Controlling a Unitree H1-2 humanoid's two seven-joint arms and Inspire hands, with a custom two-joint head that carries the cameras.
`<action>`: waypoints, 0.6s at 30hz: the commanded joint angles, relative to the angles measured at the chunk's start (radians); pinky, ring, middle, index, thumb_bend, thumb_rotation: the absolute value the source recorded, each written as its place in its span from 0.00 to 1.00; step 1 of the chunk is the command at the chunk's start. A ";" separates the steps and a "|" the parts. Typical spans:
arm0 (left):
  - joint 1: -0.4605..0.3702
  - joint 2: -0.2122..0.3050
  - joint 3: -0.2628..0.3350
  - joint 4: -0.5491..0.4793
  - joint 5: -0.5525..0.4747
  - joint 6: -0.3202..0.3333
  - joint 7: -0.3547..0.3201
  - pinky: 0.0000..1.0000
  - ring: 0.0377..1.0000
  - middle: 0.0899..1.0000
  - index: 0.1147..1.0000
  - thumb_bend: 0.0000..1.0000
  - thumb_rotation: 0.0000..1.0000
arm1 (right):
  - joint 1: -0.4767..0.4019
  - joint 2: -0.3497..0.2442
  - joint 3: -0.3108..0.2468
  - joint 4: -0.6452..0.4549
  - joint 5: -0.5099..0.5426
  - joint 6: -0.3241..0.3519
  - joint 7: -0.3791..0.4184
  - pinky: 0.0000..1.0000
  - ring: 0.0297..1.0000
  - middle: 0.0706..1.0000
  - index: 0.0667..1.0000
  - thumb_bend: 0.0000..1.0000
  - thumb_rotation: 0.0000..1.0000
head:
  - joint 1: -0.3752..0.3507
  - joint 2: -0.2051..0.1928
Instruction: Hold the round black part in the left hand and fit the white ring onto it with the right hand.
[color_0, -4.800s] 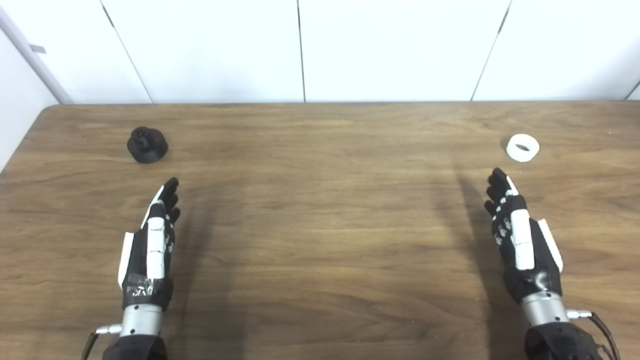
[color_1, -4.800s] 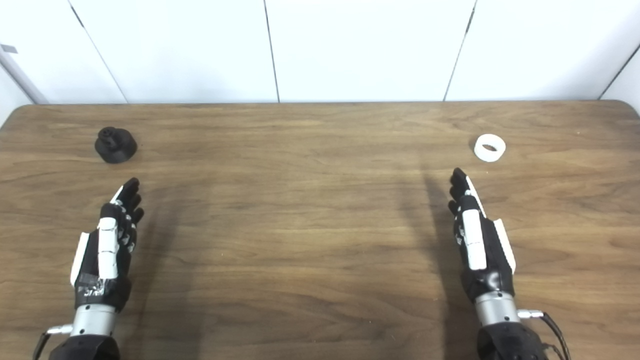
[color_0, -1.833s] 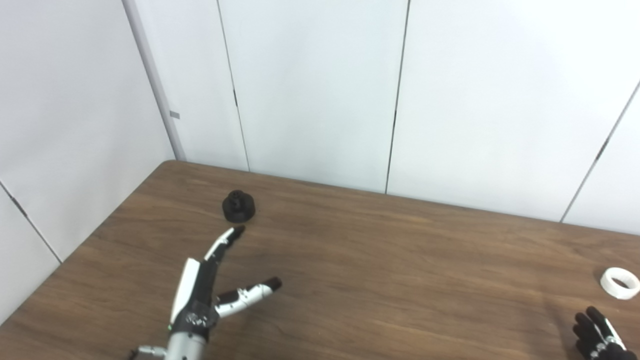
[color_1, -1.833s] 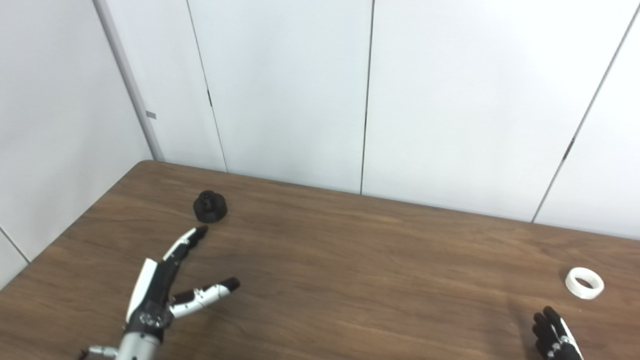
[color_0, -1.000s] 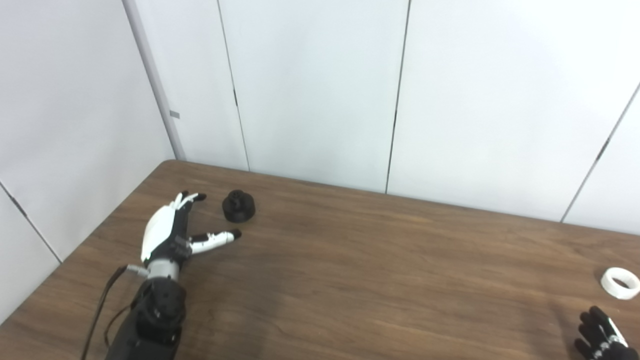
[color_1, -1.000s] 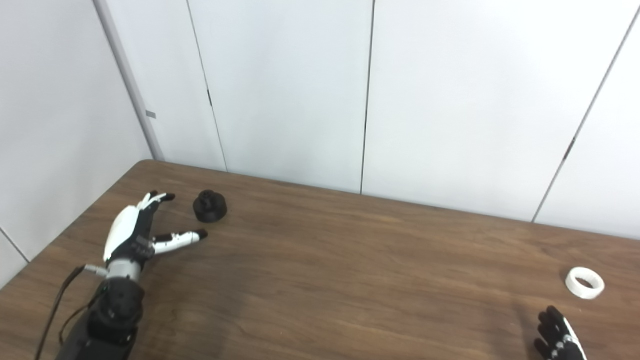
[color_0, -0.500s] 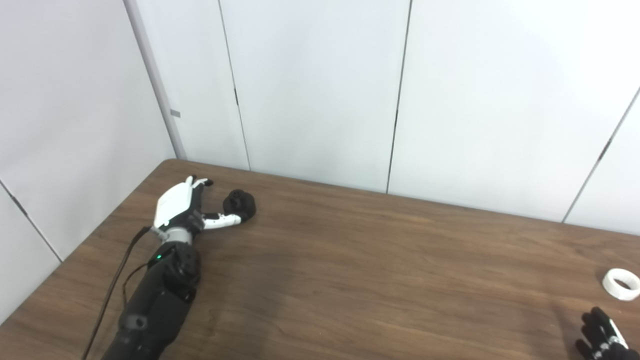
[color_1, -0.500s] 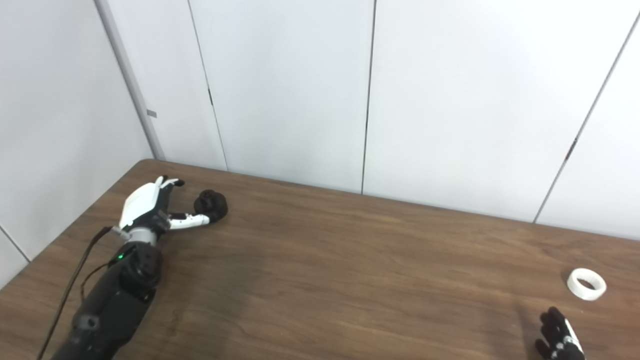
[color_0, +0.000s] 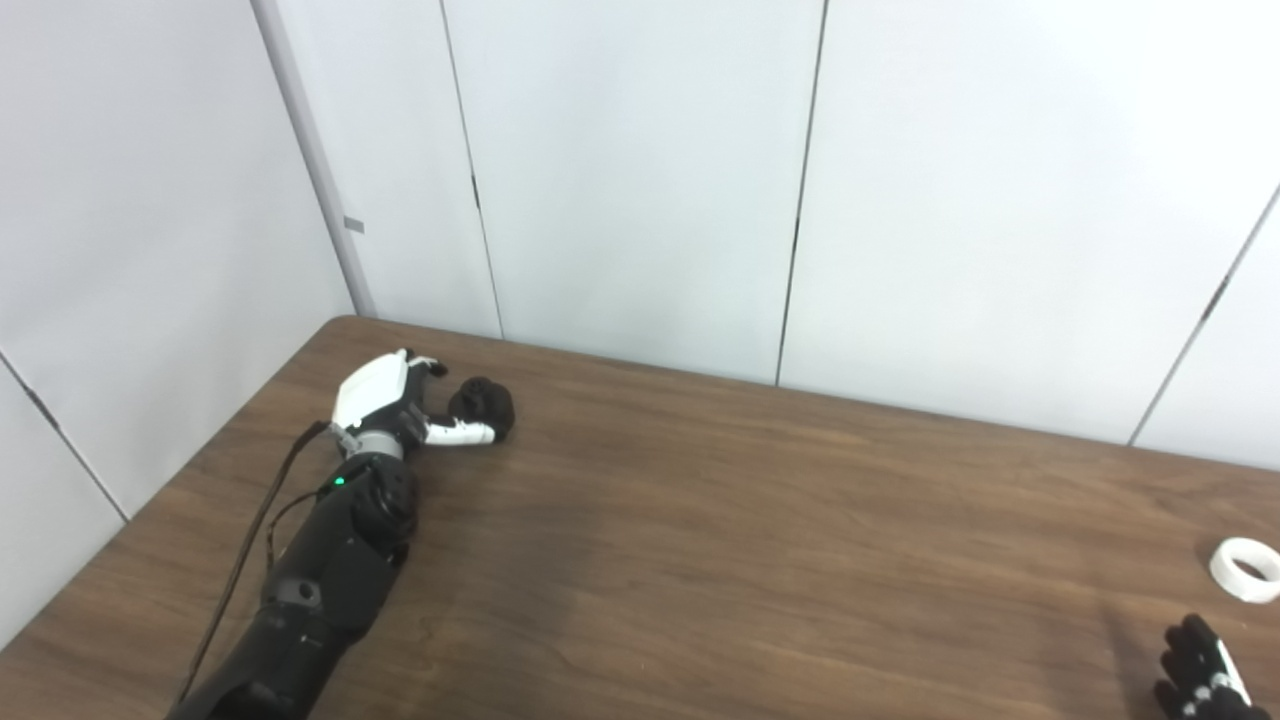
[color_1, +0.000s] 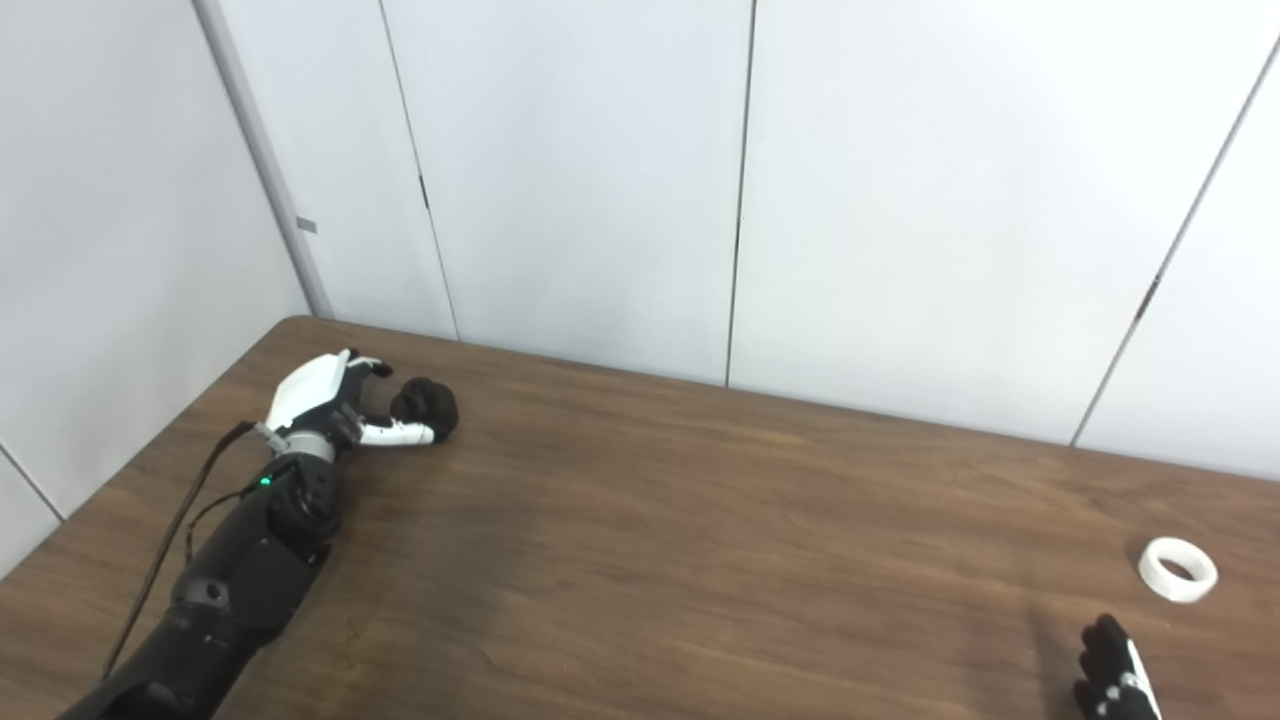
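Observation:
The round black part (color_0: 486, 403) sits on the wooden table (color_0: 760, 540) near its far left corner. My left hand (color_0: 392, 404) is stretched out just left of it and open. Its thumb (color_0: 458, 434) lies along the part's near side, and its fingers (color_0: 424, 364) reach past the part's left rear without closing on it. The white ring (color_1: 1178, 569) lies flat at the far right. Only the dark fingertips of my right hand (color_1: 1112, 682) show at the bottom right corner, extended, a short way in front of the ring and holding nothing.
White wall panels (color_0: 640, 180) rise right behind the table's far edge and along its left edge. A cable (color_0: 250, 540) runs along my left forearm. Bare wood lies between the black part and the ring.
My left arm has reached farther forward, bringing the open hand up to the black part with the thumb against its near side. The right hand and the ring have stayed put.

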 joint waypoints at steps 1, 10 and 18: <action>-0.064 0.033 -0.004 -0.011 0.005 0.001 0.011 1.00 1.00 1.00 0.80 1.00 0.39 | 0.010 -0.005 0.007 0.000 -0.001 -0.004 0.008 1.00 0.99 0.98 0.98 0.67 1.00 | 0.001 0.001; -0.077 0.033 -0.033 0.028 -0.014 0.000 0.013 1.00 1.00 1.00 0.79 1.00 0.39 | 0.013 -0.012 0.008 -0.003 0.007 -0.010 0.012 1.00 0.99 0.98 0.97 0.67 1.00 | -0.007 0.007; -0.078 0.031 -0.043 0.046 -0.025 -0.016 0.016 1.00 1.00 0.99 0.78 1.00 0.39 | 0.019 -0.009 0.011 -0.011 0.002 -0.003 0.006 1.00 0.99 0.98 0.98 0.63 1.00 | -0.013 0.009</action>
